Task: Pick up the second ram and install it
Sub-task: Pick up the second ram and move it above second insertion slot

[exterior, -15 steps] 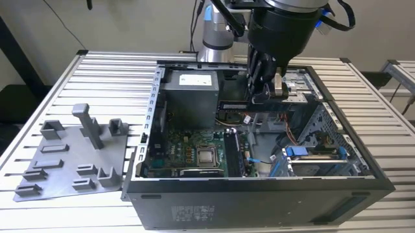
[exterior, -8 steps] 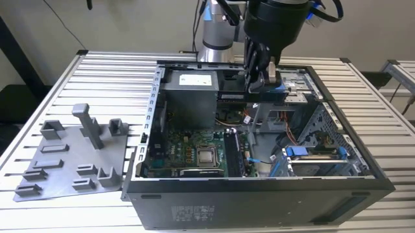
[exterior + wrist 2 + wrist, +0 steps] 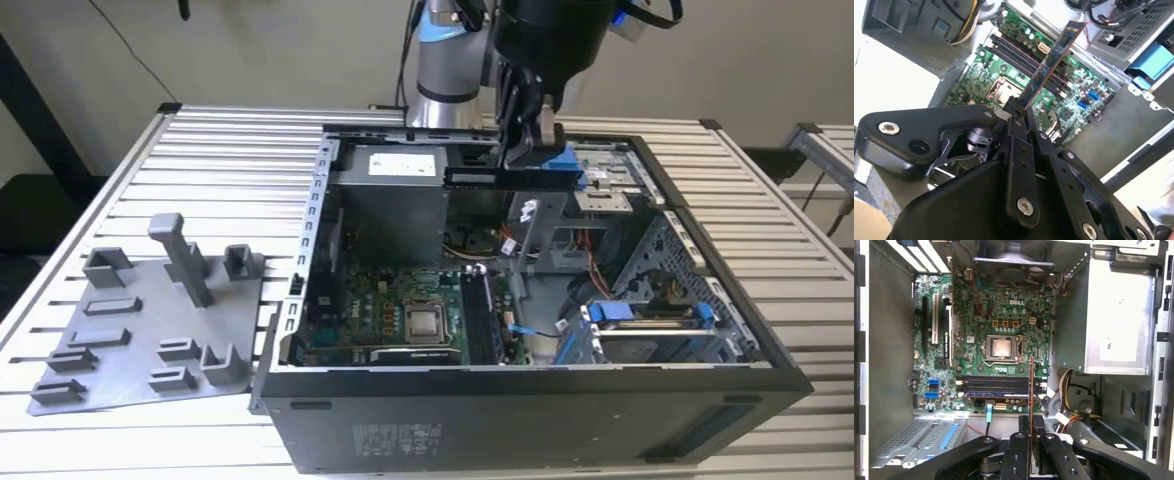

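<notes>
Closest to you in the first wrist view, the black jointed pincer (image 3: 1031,421) is clamped on the second ram (image 3: 1031,385), a thin dark strip whose gripped end is hidden between the fingers. On the exterior view's left, a grey moulded fixture plate (image 3: 147,320) lies on the slatted metal worktop (image 3: 227,130). Rightward, the ram hangs over the open case (image 3: 534,405), apart from the green motherboard (image 3: 387,310); the arm's upper part is cut off.

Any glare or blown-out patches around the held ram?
Second wrist view: pale metal beside the motherboard washes out white; the second ram in the tool is well lit. First wrist view: even light, mild sheen on the power supply. Exterior view: case interior shaded.
</notes>
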Tool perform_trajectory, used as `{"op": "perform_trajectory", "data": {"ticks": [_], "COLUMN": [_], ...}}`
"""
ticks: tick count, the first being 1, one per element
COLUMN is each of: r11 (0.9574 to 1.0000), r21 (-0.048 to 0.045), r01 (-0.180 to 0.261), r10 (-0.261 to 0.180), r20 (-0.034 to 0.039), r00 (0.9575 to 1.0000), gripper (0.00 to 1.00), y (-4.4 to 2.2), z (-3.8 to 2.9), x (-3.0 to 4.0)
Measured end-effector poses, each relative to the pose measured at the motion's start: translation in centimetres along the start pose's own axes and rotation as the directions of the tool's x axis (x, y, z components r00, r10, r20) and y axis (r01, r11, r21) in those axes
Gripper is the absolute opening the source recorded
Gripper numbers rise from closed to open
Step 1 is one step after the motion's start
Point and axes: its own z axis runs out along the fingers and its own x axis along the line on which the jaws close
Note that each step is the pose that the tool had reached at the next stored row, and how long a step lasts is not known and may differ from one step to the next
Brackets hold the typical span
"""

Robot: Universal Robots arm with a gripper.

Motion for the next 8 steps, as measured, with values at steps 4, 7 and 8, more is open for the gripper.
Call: {"op": "perform_trajectory", "data": {"ticks": [4, 7, 8], "r11": [1.0000, 1.0000, 1.0000], "r21": [0.0000, 0.0000, -0.0001], "r01": [0.000, 0.000, 0.000], "r10": [0.000, 0.000, 0.000], "r20": [0.0000, -0.0001, -0.0001], "r00": [1.0000, 1.0000, 1.0000], "gripper": [0.14, 0.14, 0.14], "y": [-0.01, -0.02, -0.03], "z": [0.11, 0.15, 0.16], "x": [-1.12, -1.45, -1.47]}}
